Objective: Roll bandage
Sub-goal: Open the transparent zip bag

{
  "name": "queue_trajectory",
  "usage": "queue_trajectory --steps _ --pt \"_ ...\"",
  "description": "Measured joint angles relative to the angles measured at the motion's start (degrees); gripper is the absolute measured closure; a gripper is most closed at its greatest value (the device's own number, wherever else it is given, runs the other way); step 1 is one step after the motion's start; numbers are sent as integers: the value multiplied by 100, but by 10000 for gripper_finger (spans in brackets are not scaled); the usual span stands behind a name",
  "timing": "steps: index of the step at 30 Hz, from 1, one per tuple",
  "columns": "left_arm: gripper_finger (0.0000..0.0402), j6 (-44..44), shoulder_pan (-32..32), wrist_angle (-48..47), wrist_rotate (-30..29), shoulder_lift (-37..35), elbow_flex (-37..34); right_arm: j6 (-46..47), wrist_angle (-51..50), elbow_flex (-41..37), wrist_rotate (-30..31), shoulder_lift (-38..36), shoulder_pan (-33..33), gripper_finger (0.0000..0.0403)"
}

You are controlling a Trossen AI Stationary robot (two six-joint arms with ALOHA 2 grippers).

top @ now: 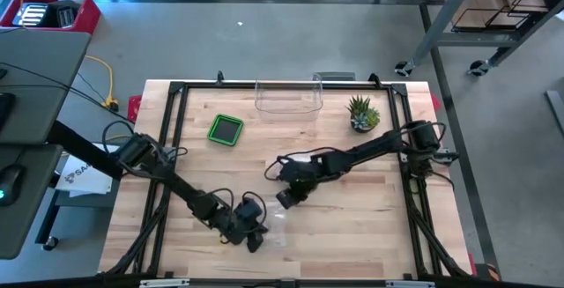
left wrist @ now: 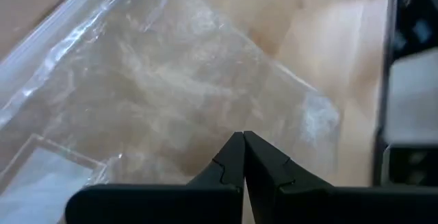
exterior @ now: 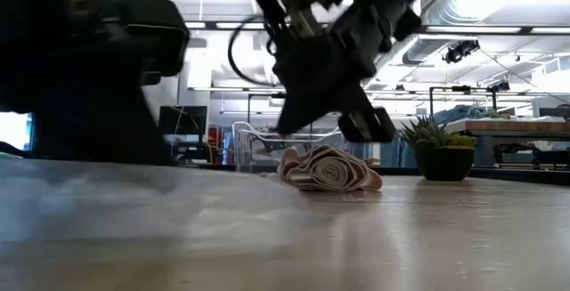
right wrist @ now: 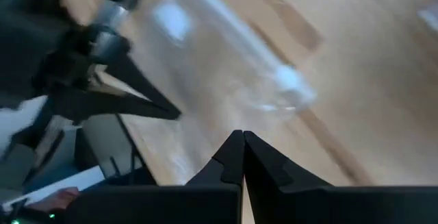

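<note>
A loosely wound beige bandage [exterior: 329,171] lies on the wooden table near its middle. My right gripper [exterior: 370,129] hangs shut just in front of it, slanting down, with nothing between its fingers [right wrist: 243,136]. In the high view this gripper [top: 289,196] covers most of the bandage. A clear plastic bag [left wrist: 171,80] lies flat near the table's front edge [top: 278,228]. My left gripper [top: 256,235] is shut, and its fingertips [left wrist: 243,138] slant down over the bag. My left gripper points its shut fingertips down at the middle of the clear bag [left wrist: 233,114], slanting from the table's left. I cannot tell whether the tips touch the plastic. The bag lies flat on the wood.
A green square pad [top: 226,129], a clear bin [top: 288,97] and a small potted plant [top: 362,114] stand along the table's far side. Black frame rails [top: 176,121] run along the table's edges. Bare wood lies to the right of the bag.
</note>
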Motion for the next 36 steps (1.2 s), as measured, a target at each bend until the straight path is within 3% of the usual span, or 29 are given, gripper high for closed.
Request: queue_trajectory --steps 4,11,19,25,28,32,36 --pt "401 646 69 -565 503 -47 -1 143 227 -227 47 7 60 402" --pt "401 2784 497 -767 1413 -274 -10 298 655 -239 860 5 576 396" --pt "401 4016 987 -969 2296 -369 -9 71 206 -97 951 -65 717 303" --pt "401 3801 868 -1362 2326 -438 -1 -143 -346 -88 875 -160 465 231" --pt "401 3374 813 -1187 2063 -618 -13 -169 -120 -88 713 -162 391 225" --pt "401 3527 664 -1105 1295 -684 4 -179 181 -88 565 -74 317 229" --pt "401 3816 662 -1389 1395 -465 -9 -252 66 -88 668 -23 252 233"
